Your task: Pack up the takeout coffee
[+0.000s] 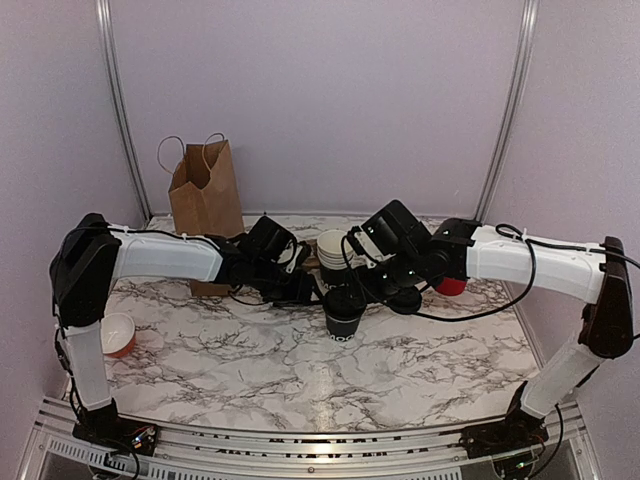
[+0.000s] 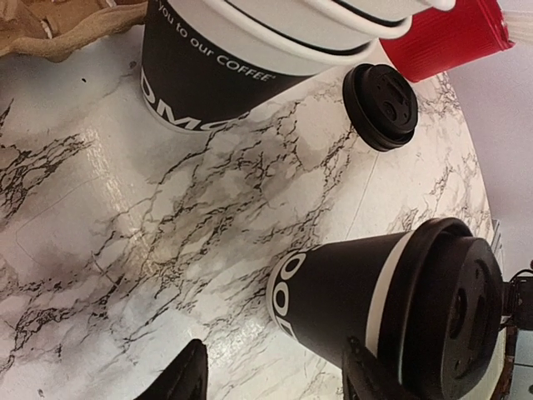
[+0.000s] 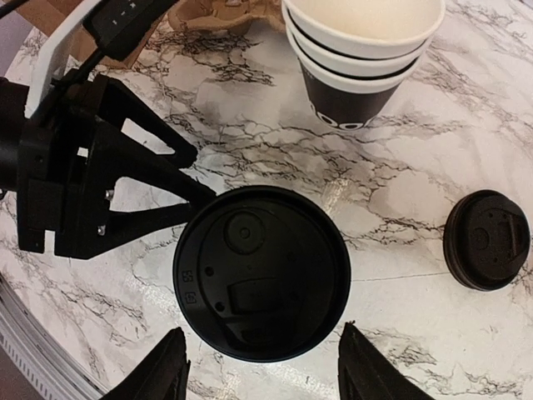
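Zero packed yet: lidded black paper coffee cup (image 1: 343, 315) sits mid white marbled surface (image 1: 250, 370), brown paper bag (image 1: 205, 190) at its back-left edge; left hand (image 2: 275, 343) and right hand (image 3: 262, 329) both spread, gripping nothing.

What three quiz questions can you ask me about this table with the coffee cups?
1. True or false: the small black paper cup with the black plastic lid lies on its side.
2. Where is the loose black plastic lid? A: on the marble table. B: inside a bag. C: on a cup stack.
3. Fill in: the ribbed cup beside that loose lid is coloured ___.
Key: 1 false, it stands upright; 2 A; 3 red.
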Motion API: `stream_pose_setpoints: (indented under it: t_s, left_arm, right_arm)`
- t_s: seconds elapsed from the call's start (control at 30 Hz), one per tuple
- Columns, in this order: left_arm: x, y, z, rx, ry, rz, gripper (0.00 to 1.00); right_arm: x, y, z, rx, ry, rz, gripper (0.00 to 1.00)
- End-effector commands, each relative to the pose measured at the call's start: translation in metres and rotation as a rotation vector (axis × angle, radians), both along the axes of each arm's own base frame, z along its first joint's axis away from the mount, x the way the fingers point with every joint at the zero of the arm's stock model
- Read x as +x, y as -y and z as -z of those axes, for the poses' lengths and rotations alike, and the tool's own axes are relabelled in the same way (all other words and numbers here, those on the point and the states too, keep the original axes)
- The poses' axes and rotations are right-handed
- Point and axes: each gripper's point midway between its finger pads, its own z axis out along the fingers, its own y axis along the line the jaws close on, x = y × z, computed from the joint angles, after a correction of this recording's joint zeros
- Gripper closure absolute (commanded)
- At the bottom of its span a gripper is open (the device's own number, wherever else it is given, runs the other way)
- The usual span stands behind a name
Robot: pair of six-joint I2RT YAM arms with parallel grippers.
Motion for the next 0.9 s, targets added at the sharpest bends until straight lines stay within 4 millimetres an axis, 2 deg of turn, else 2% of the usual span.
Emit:
stream_pose_setpoints:
  t_s: [0.0, 0.17, 0.33, 0.53, 0.67, 0.73, 0.87]
  left_arm:
    - [-0.006, -0.009, -0.03, -0.023, 0.03, 0.001, 0.46]
    - [-0.015, -0.012, -0.047, -0.055, 0.035, 0.002, 0.5]
    - [-0.023, -0.009, -0.071, -0.091, 0.059, 0.007, 0.63]
    - [-0.036, 0.005, -0.097, -0.139, 0.082, 0.038, 0.79]
    - [-0.045, 0.019, -0.114, -0.172, 0.099, 0.071, 0.83]
    - [-0.049, 0.024, -0.107, -0.162, 0.092, 0.081, 0.84]
    - [-0.064, 0.029, -0.068, -0.109, 0.033, 0.101, 0.85]
  right_arm:
    - [0.012, -0.002, -0.005, 0.002, 0.025, 0.013, 0.4]
    - [0.017, 0.008, 0.002, -0.01, 0.021, 0.043, 0.44]
    - [0.016, 0.007, 0.013, -0.022, -0.004, 0.039, 0.48]
    - [0.014, 0.008, 0.022, -0.038, -0.018, 0.041, 0.51]
    - [0.013, 0.01, 0.024, -0.044, -0.024, 0.042, 0.51]
    - [0.013, 0.01, 0.025, -0.045, -0.027, 0.043, 0.52]
    - [0.012, 0.009, 0.027, -0.045, -0.032, 0.042, 0.52]
